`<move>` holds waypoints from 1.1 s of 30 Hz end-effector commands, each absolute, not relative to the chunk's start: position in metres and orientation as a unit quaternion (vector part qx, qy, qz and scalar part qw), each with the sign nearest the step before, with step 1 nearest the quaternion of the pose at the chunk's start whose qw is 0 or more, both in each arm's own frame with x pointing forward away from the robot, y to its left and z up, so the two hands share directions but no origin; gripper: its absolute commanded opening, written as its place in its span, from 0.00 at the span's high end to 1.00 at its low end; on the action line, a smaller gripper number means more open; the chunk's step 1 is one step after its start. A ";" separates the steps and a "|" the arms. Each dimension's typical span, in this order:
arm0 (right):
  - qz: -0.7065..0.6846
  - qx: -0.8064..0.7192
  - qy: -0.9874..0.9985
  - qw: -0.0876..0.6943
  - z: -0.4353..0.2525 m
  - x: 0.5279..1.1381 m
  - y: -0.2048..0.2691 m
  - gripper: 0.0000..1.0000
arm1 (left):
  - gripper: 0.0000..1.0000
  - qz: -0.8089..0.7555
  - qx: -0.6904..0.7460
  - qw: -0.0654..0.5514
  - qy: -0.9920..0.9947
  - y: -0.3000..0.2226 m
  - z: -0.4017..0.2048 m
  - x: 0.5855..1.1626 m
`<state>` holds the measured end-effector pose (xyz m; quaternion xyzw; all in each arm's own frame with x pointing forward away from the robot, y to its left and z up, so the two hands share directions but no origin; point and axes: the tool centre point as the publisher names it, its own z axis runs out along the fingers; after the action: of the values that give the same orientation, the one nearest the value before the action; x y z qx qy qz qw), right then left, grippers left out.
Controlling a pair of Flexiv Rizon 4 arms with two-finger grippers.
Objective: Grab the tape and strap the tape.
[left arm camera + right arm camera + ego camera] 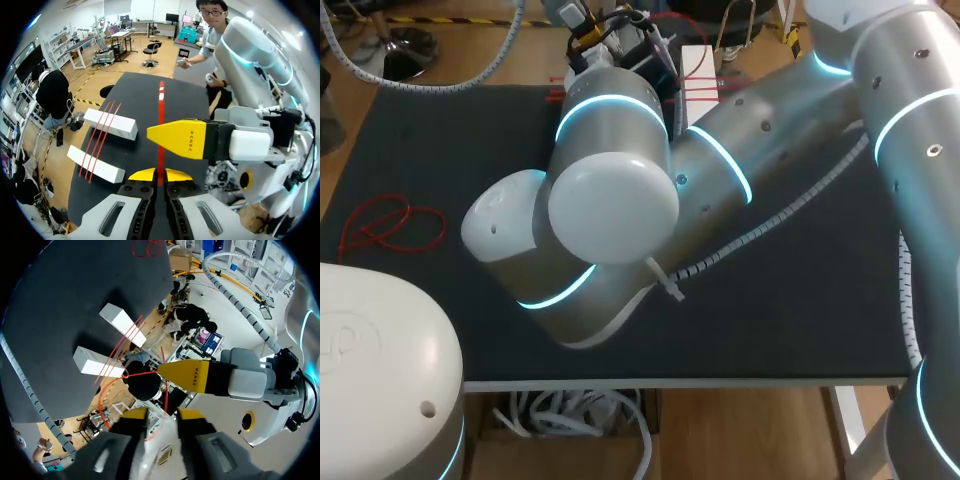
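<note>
A thin red tape [161, 125] runs straight out over the dark table from my left gripper [160, 174], which is shut on its near end. Just ahead and slightly above, my right gripper's yellow fingers [185, 139] cross sideways over the tape. In the right wrist view my right gripper [162, 414] is open, and the tape [102, 400] curves away from the left gripper's yellow fingers [187, 375] ahead of it. In the head view both grippers sit at the table's back edge, mostly hidden behind my arms.
Two white blocks [110, 124] [95, 164], with red strands stretched across them, lie beside the grippers; the head view shows them at the back [698, 75]. A loose red loop [390, 225] lies at the table's left. My right arm's elbow [610, 200] hangs over the middle.
</note>
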<state>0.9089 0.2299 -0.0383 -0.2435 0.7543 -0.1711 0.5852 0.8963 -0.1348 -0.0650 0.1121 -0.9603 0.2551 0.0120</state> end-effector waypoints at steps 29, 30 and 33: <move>-0.184 -0.173 0.785 0.566 0.029 0.890 0.142 0.00 | 1.00 0.253 0.113 0.012 -0.961 -0.135 -0.064 0.896; -0.187 -0.170 0.784 0.567 0.031 0.892 0.139 0.00 | 1.00 0.253 0.113 0.012 -0.961 -0.135 -0.064 0.896; -0.196 -0.164 0.782 0.568 0.036 0.895 0.130 0.00 | 1.00 0.253 0.113 0.012 -0.961 -0.135 -0.064 0.896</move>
<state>0.8859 0.1370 0.0296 -0.1609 0.7817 -0.1969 0.5694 0.8963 -0.1349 -0.0649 0.1122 -0.9603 0.2551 0.0120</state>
